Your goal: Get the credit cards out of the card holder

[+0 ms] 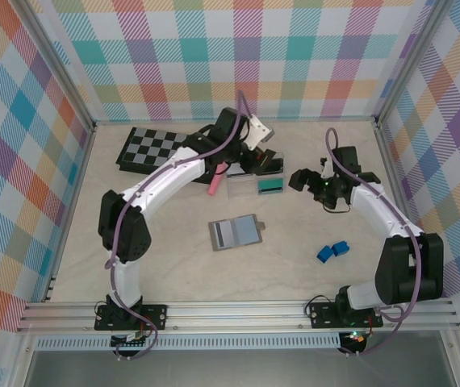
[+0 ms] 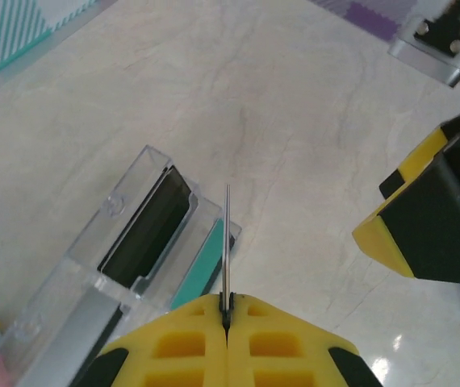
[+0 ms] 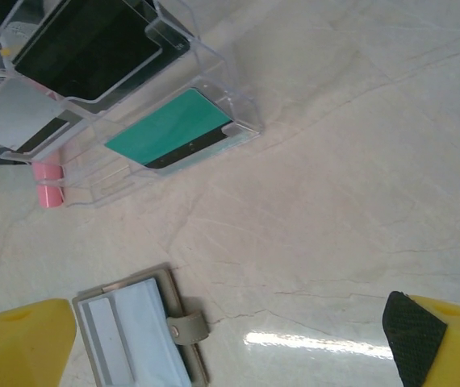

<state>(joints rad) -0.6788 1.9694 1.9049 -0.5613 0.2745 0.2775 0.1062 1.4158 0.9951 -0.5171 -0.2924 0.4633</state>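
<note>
The card holder (image 1: 234,234) lies open and flat mid-table, grey-blue, its tab to the right; the right wrist view has it at the lower left (image 3: 137,330). My left gripper (image 2: 227,310) is shut on a thin credit card (image 2: 227,242), seen edge-on, colour not clear. It hangs over a clear plastic box (image 2: 125,242), where a teal card (image 3: 169,129) lies and a black card (image 3: 93,48) stands in the back compartment. From above, the left gripper (image 1: 264,155) is over the box's far side. My right gripper (image 1: 309,177) stands open just right of the box, nothing between its fingers (image 3: 20,343).
A checkerboard mat (image 1: 151,149) lies at the back left and a pink object (image 1: 214,184) beside the box's left end. Two blue blocks sit front right. Bare table surrounds the card holder. The right gripper's finger (image 2: 432,218) is close on the left wrist's right.
</note>
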